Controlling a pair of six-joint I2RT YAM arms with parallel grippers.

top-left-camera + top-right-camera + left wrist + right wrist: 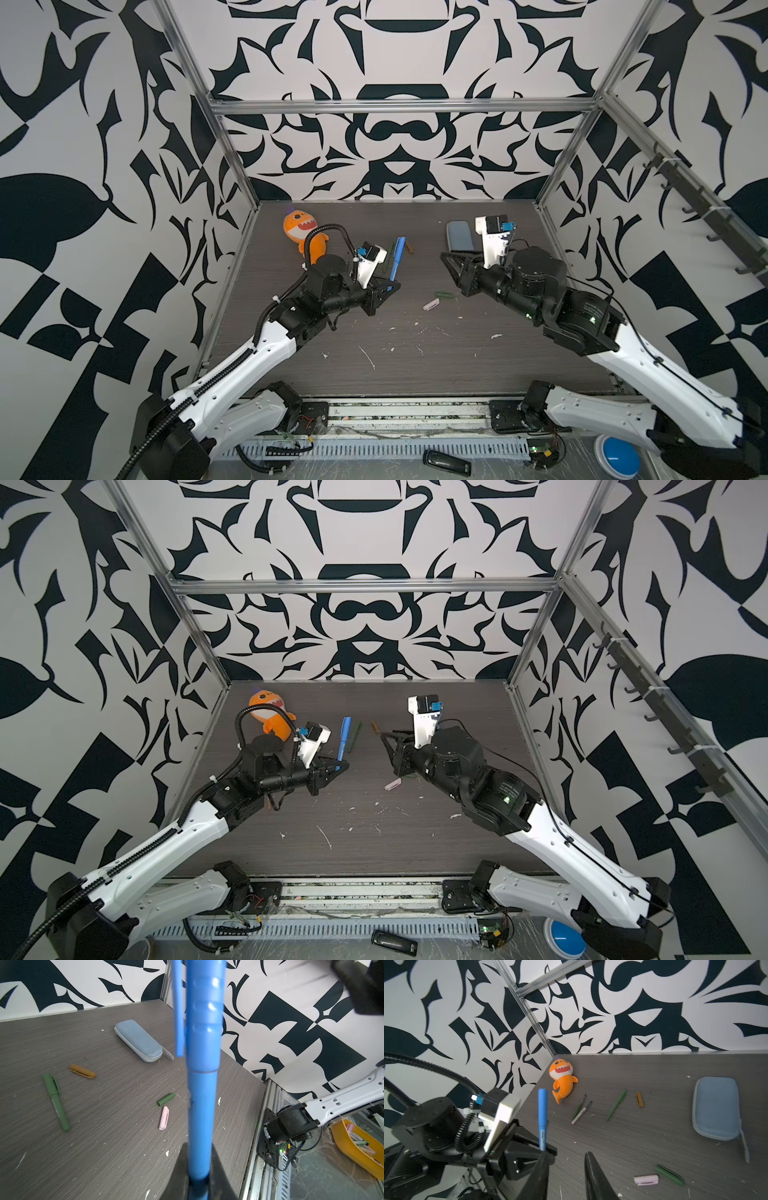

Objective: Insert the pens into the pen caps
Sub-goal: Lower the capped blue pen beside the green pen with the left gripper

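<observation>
Left gripper (390, 287) clamps the capped blue pen (397, 257) upright.
Right gripper (566, 1156) stands parted, empty (pink cap (646, 1179) lies nearby).

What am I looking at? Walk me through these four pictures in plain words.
A left arm and a right arm of one robot work at a dark table; each ends in a two-fingered gripper. Two pictures look down from one overhead camera pair. The other two come from cameras on the arms' wrists. The left gripper is shut on a capped blue pen. The right gripper is open and empty. On the table lie an orange shark plush, a pale blue zip case, a capped green pen, an uncapped green pen beside an uncapped white pen, an orange-brown cap, a green cap and a pink cap.
</observation>
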